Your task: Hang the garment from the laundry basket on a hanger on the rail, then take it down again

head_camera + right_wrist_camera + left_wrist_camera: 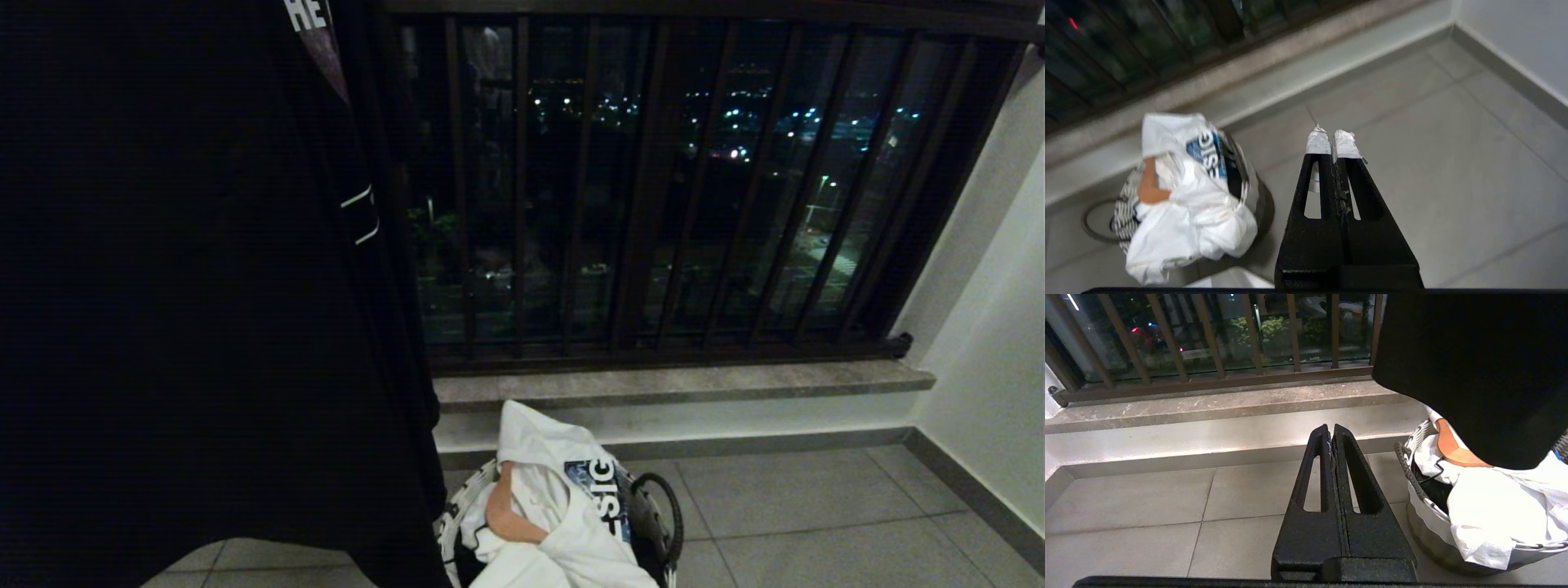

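White garment (563, 506) heaped in laundry basket (653, 523) on floor tiles. Left gripper (1331, 430) and right gripper (1333, 141): fingers pressed together, empty.

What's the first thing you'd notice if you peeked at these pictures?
A big black garment hangs close in front, filling the left of the head view. Below it on the tiled floor sits the laundry basket stuffed with a white garment and a wooden hanger. Behind, city lights glow through dark window bars.
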